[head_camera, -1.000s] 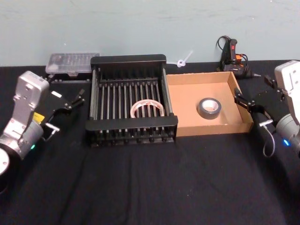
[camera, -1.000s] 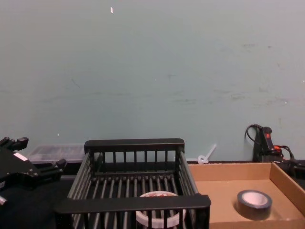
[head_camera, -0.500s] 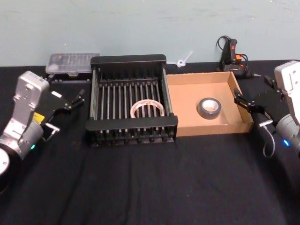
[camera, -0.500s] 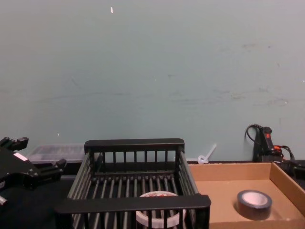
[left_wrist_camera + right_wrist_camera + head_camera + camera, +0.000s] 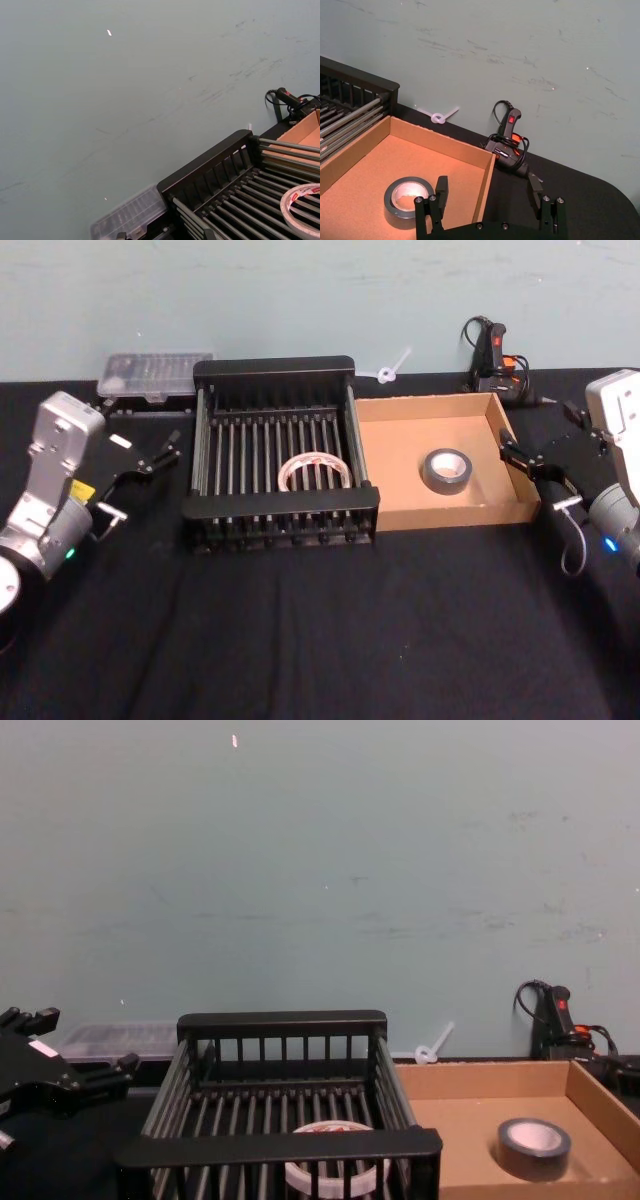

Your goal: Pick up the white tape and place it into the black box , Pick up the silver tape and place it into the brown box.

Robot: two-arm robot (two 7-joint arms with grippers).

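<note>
My head cam looks down over the whole table, chest cam sits low facing the wall; both share the black box (image 5: 281, 467) and brown box (image 5: 470, 508). Wrist cams look in from either side, each catching its nearer box

L claw (image 5: 150, 452) & R claw (image 5: 528, 457) open, idle
</note>
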